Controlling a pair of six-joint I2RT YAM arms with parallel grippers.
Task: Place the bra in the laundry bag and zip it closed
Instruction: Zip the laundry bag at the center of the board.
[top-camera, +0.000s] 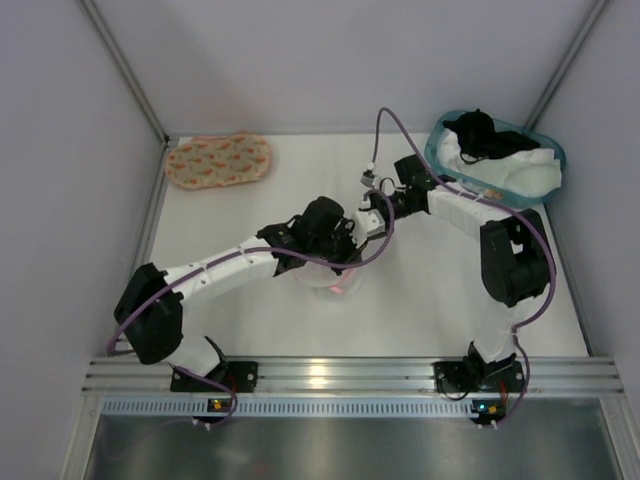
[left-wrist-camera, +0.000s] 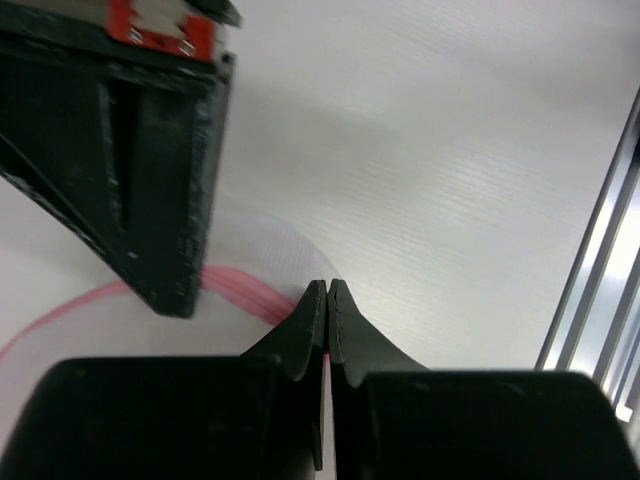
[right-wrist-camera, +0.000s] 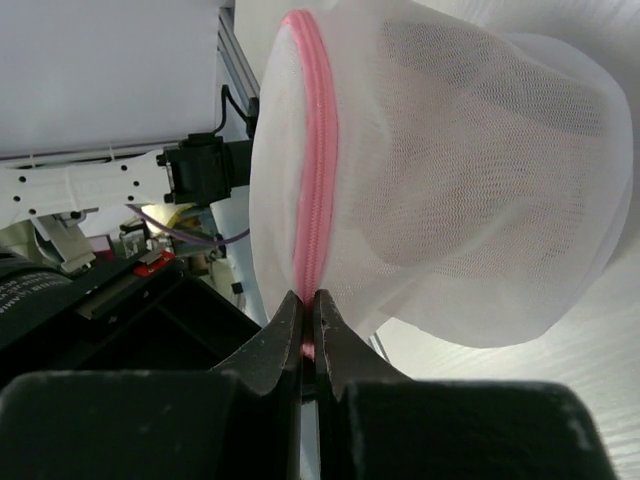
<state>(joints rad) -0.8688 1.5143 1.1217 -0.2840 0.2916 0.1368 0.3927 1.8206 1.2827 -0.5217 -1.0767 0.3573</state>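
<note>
The laundry bag (right-wrist-camera: 450, 200) is a white mesh pouch with a pink zipper rim (right-wrist-camera: 315, 180), held up off the table between both grippers. My right gripper (right-wrist-camera: 308, 295) is shut on the pink zipper rim. My left gripper (left-wrist-camera: 327, 285) is shut at the bag's edge, with a sliver of pink between its jaws. In the top view the bag (top-camera: 332, 283) is mostly hidden under the left gripper (top-camera: 338, 262), and the right gripper (top-camera: 352, 228) meets it from the right. The bra is not in view. The mesh bulges around a dim shape.
An orange-printed padded piece (top-camera: 218, 160) lies at the back left. A teal basket (top-camera: 437, 152) with black and white clothes stands at the back right. Aluminium rails (top-camera: 330, 375) run along the near edge. The right gripper's black body (left-wrist-camera: 150, 180) hangs close to the left fingers.
</note>
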